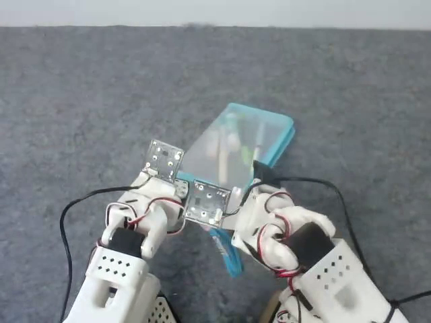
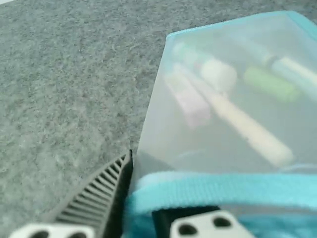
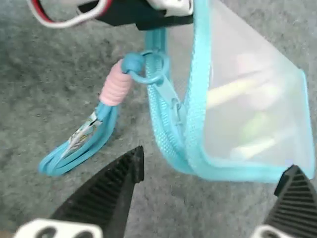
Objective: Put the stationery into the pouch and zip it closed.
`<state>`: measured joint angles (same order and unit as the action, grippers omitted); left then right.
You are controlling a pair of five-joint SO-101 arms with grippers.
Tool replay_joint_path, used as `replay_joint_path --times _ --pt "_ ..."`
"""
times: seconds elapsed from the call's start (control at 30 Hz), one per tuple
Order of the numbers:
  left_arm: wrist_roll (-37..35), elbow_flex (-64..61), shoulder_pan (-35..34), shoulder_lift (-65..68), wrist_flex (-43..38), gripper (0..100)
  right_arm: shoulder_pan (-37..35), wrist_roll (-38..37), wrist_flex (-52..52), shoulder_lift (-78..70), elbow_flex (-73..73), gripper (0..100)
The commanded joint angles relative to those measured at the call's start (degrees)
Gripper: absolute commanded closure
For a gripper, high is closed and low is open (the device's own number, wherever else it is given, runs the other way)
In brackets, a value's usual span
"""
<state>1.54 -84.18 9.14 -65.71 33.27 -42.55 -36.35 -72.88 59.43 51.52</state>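
Observation:
A translucent pouch (image 1: 232, 145) with teal edging lies on the grey carpet, with several pens and markers (image 2: 247, 129) visible through its side. My left gripper (image 2: 148, 198) is shut on the pouch's teal zip band (image 2: 223, 191) at the near corner, around the left gripper (image 1: 196, 198) in the high view. The zip pull (image 3: 166, 91) hangs by that corner, carrying a ring, a pink bead (image 3: 115, 89) and a looped teal strap (image 3: 79, 144). My right gripper (image 3: 213, 166) is open wide, hovering just short of the pouch's zip edge (image 3: 198, 84) and holding nothing.
Grey carpet (image 1: 87, 101) runs all around the pouch, up to a pale wall (image 1: 215, 12) at the far edge. The two arms crowd together at the near side, with black cables (image 1: 64, 222) looping beside them. The teal strap (image 1: 225, 250) trails between the arms.

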Motion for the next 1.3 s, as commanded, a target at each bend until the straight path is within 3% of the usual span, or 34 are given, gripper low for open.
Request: replay_joint_path --times 0.0,0.43,0.6,0.77,0.9,1.0,1.13,1.27 --pt "0.18 4.7 -0.44 -0.09 0.09 99 0.66 -0.97 3.65 1.36 0.0 59.3" --pt "0.18 4.7 -0.26 -0.09 1.14 99 1.98 -0.7 14.81 -13.76 -0.97 59.7" --pt "0.18 4.7 -0.26 -0.09 1.14 99 2.68 -0.09 15.25 -15.08 -2.73 78.8" --pt "0.18 4.53 -0.26 -0.53 0.97 99 6.2 7.38 19.3 -15.52 -2.73 99.8" --pt "0.18 4.79 -0.26 -0.62 0.97 99 9.36 9.76 20.97 -15.69 -2.46 99.1" --pt "0.26 6.99 -0.79 -0.7 2.02 92 10.15 9.93 20.79 -15.69 -2.29 99.2" --pt "0.18 12.26 -1.58 -4.31 11.25 80 12.18 12.4 21.14 -16.66 -2.29 99.2" --pt "0.44 12.79 -1.76 -16.7 18.11 79 14.99 17.05 23.87 -20.97 -2.46 99.2"
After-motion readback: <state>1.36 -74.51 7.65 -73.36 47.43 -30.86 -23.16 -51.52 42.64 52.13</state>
